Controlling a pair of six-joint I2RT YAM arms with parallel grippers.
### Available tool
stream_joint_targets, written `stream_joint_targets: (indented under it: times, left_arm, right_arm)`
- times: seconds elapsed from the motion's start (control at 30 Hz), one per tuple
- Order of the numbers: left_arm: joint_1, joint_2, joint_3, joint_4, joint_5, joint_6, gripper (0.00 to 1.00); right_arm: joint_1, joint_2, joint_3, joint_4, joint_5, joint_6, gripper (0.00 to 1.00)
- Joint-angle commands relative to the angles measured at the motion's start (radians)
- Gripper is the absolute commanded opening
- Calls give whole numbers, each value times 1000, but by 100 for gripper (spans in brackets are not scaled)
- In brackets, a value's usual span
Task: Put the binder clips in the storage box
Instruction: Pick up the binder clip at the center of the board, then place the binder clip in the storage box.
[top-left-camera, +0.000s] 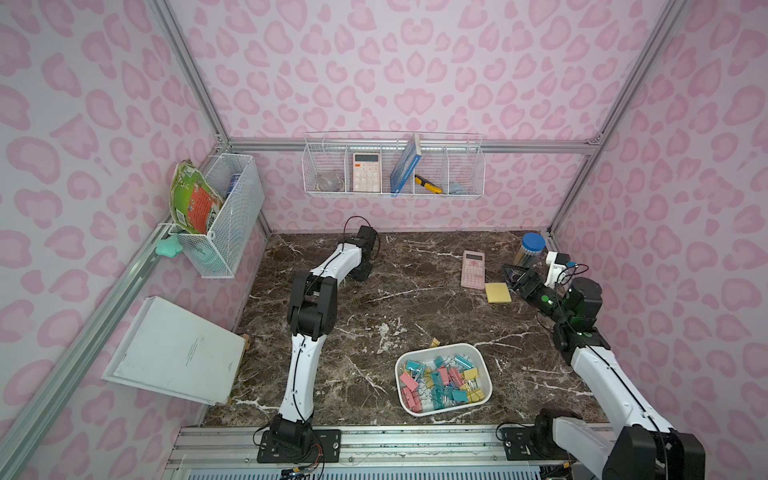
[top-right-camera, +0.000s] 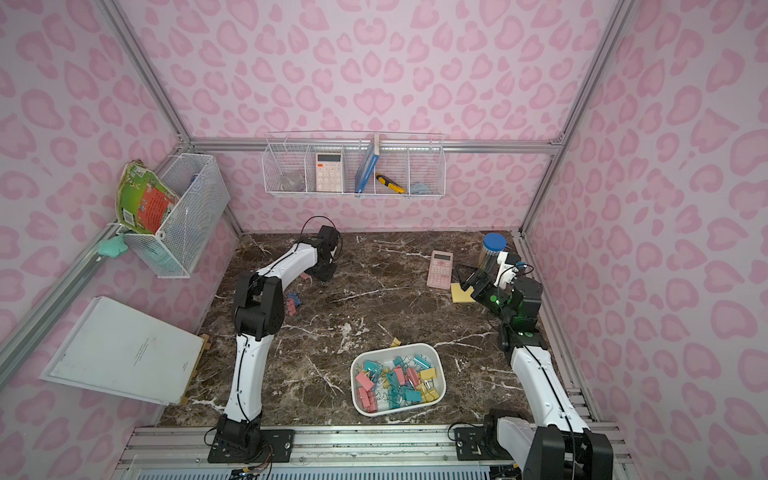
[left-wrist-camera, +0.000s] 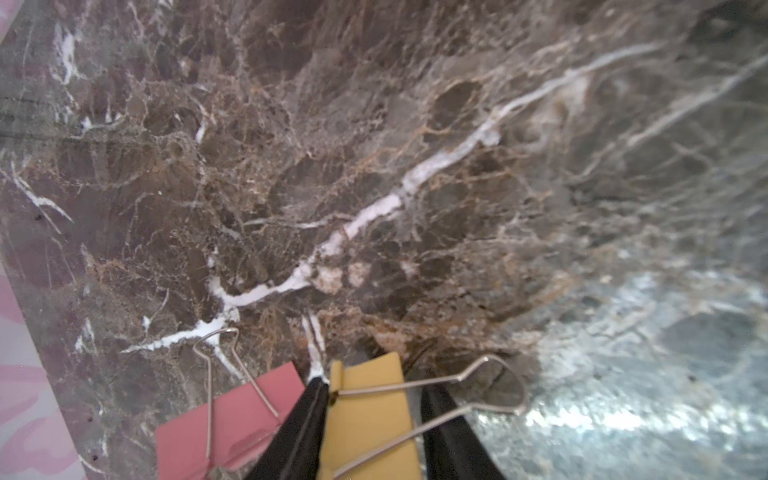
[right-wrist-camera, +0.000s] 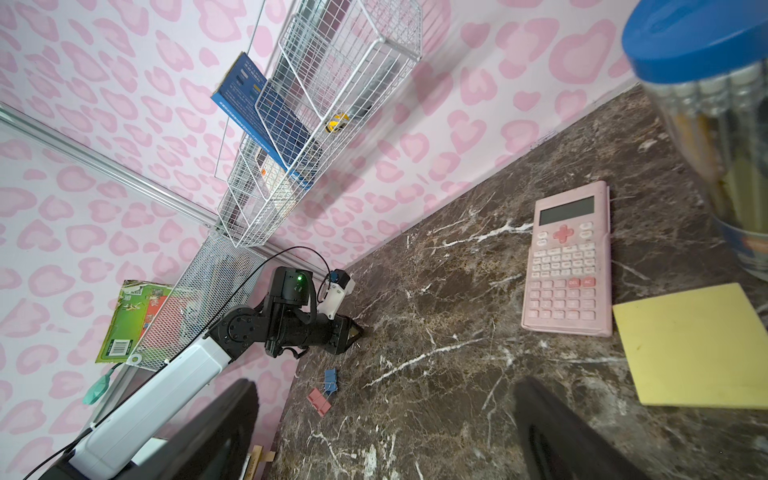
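The storage box (top-left-camera: 484, 365) (top-right-camera: 441, 368), a shallow white tray, stands near the table's front and holds several pastel binder clips (top-left-camera: 440, 380). One yellow clip (top-left-camera: 434, 343) lies just outside its far rim. At the far left of the table my left gripper (left-wrist-camera: 374, 386) (top-left-camera: 363, 272) has its black fingers closed against the sides of a yellow binder clip (left-wrist-camera: 365, 419). A pink clip (left-wrist-camera: 232, 419) lies right beside it. Nearer the left arm's elbow, a blue clip (right-wrist-camera: 331, 380) and a pink clip (right-wrist-camera: 319, 401) rest on the marble. My right gripper (right-wrist-camera: 395, 449) (top-left-camera: 513, 276) is open and empty at the far right.
A pink calculator (top-left-camera: 473, 270), a yellow sticky-note pad (top-left-camera: 498, 293) and a blue-lidded jar (top-left-camera: 530, 249) sit close to the right gripper. White wire baskets (top-left-camera: 395, 166) (top-left-camera: 224, 216) hang on the walls. A flat white board (top-left-camera: 178, 353) leans at the left.
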Motion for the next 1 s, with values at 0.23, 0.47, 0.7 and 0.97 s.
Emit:
stream_joint_targets:
  times: [0.23,0.47,0.7,0.97]
  left_arm:
    - [-32,-182,-72,-10,171,-101,26]
    - [-218,-586,-314,23,570,-218,29]
    - [-589,-814,-618,195,869,-123,33]
    - [-724,-602,-616,216,938,-209,34]
  right_arm:
    - [1,-12,1,23,-9,13,98]
    - [-1,2,-18,48,-7,25,98]
    - [0,30,-32,92,-19,54,98]
    - [0,14,-50,83,-13,53,98]
